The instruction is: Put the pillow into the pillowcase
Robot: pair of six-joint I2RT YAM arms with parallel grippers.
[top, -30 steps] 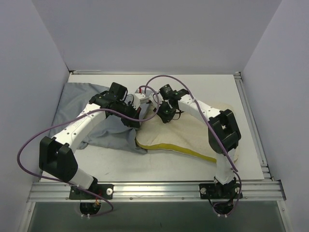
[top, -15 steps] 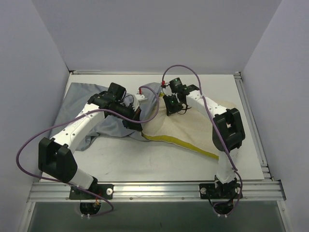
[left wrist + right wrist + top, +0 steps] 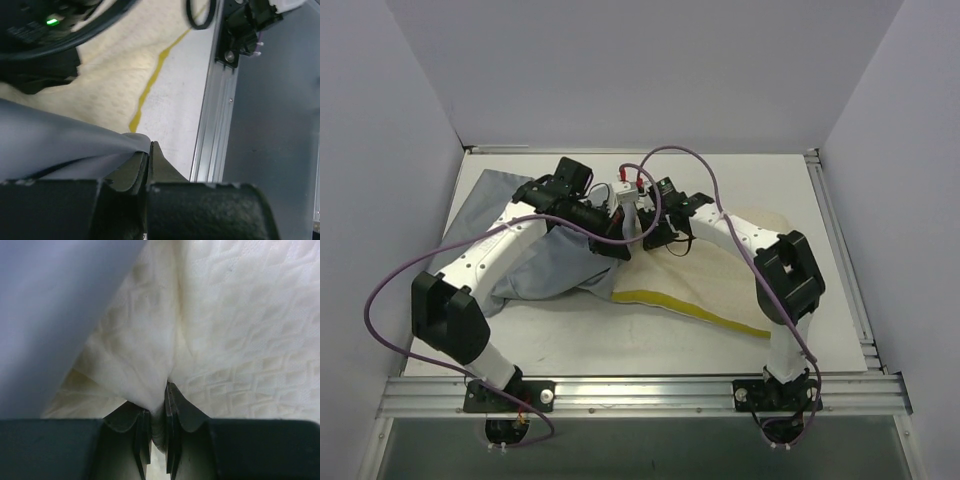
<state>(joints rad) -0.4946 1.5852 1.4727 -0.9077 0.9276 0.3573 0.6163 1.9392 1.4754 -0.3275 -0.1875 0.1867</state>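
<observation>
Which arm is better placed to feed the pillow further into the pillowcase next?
Right, probably. The right gripper is shut on a fold of the pillow beside the pillowcase, so it can push inward. The left gripper is shut on the pillowcase's edge, better used to hold it open.

On a white tabletop (image 3: 620,335), a wrinkled grey pillowcase (image 3: 550,272) lies to the left and a cream pillow (image 3: 700,282) with a yellow near edge lies to the right, their ends meeting at centre. The left claw (image 3: 618,243) is at the pillowcase's edge and the right claw (image 3: 648,236) on the pillow's end, just beside each other.
</observation>
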